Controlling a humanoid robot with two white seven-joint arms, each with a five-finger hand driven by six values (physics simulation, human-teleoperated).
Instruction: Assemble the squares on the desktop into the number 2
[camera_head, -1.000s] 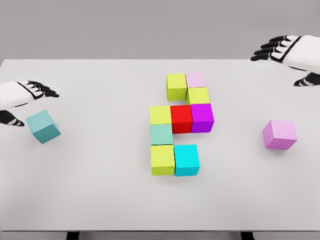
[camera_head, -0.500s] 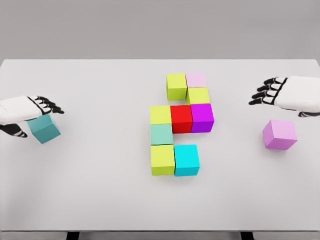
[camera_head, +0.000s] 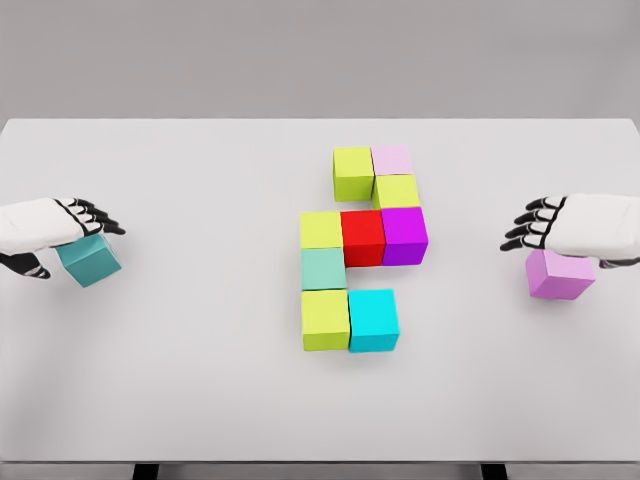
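A humanoid robot's two white hands hover over loose cubes at opposite ends of a white table (camera_head: 200, 400), with a partly built figure of coloured cubes standing between them. At the left edge, the left hand (camera_head: 50, 228) lies flat over the top of a teal cube (camera_head: 90, 262), its black fingers (camera_head: 98, 216) stretched out past the cube's far corner; the thumb shows dark beside the cube's left face, and whether the hand actually grips the cube cannot be told from this angle. At the right, the right hand (camera_head: 575, 225) covers the top of a pink cube (camera_head: 558, 275), its fingers extended and pointing left, beyond the cube's edge (again, contact is unclear).

In the middle of the table, nine cubes sit pressed together. The far row holds a lime cube (camera_head: 353, 172) and a pale pink cube (camera_head: 392, 159) side by side. A second lime cube (camera_head: 397, 190) sits just nearer, under the pale pink one. The middle row runs, left to right, a third lime cube (camera_head: 320, 229), a red cube (camera_head: 362, 236) and a purple cube (camera_head: 404, 234). Below the row's left end comes a mint cube (camera_head: 323, 267), then a fourth lime cube (camera_head: 325, 318) with a cyan cube (camera_head: 373, 318) touching its right side. Both loose cubes lie well apart from this cluster.
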